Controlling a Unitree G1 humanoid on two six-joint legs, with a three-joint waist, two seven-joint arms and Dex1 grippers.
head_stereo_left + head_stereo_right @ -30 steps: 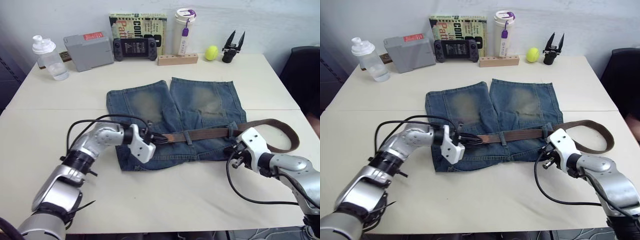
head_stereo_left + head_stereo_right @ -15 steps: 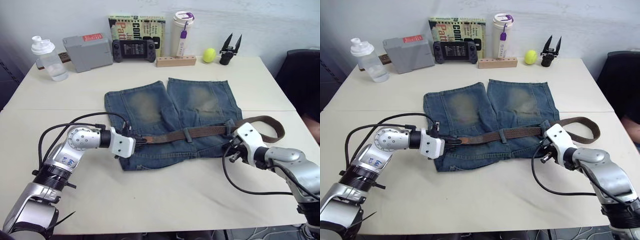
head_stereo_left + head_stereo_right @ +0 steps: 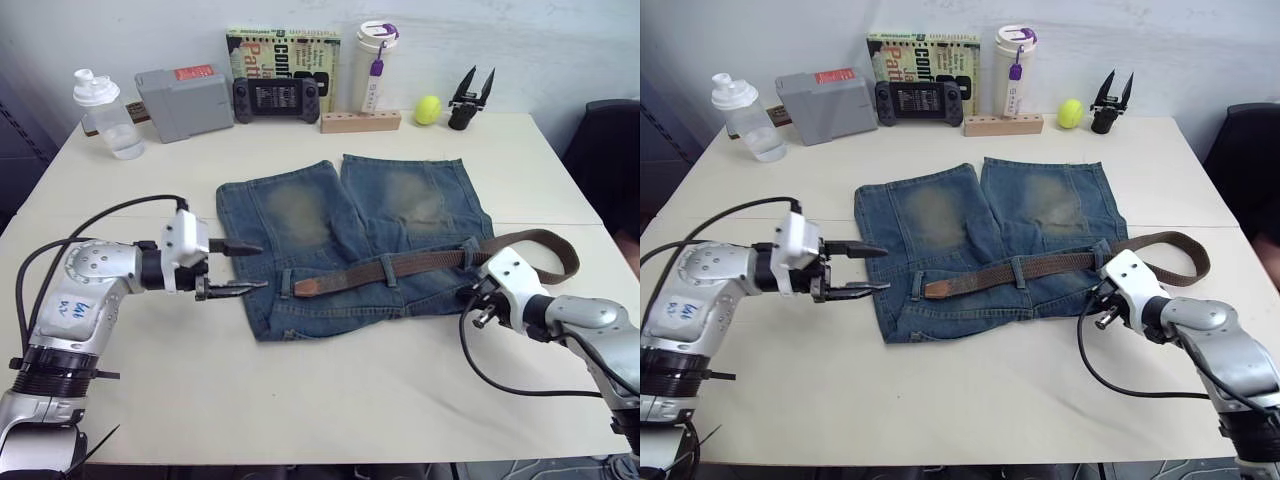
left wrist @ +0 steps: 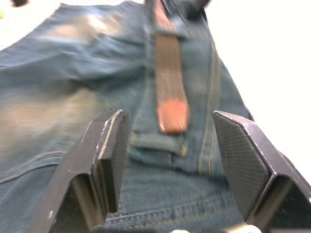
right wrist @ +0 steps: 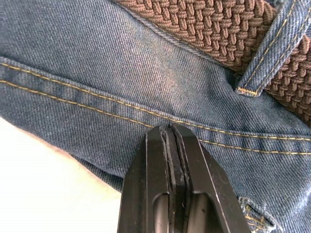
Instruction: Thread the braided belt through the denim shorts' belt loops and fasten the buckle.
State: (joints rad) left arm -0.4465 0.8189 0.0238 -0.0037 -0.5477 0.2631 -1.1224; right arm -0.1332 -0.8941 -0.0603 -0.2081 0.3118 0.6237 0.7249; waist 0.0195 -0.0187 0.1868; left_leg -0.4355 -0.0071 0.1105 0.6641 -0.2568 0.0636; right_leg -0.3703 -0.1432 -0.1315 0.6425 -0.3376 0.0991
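Denim shorts [image 3: 350, 240] lie flat on the worktop [image 3: 330, 400], waistband toward the robot. The braided belt [image 3: 400, 267] runs along the waistband under two belt loops [image 3: 386, 270]; its tan tip [image 3: 306, 286] rests just short of the next loop, and the far end curls off the shorts' right edge. The buckle cannot be made out.

Left gripper [image 3: 240, 268]: fingers spread wide, empty, hovering just beside the shorts' left edge and aimed at the tip. Right gripper [image 5: 176, 138]: fingers pressed together at the waistband seam; whether cloth is pinched cannot be told.

The woven strap likely handles as light, limp and grippy, sagging when lifted. The stiffer leather tip seems the best hold for feeding loops, while the soft denim may bunch unless pinned.
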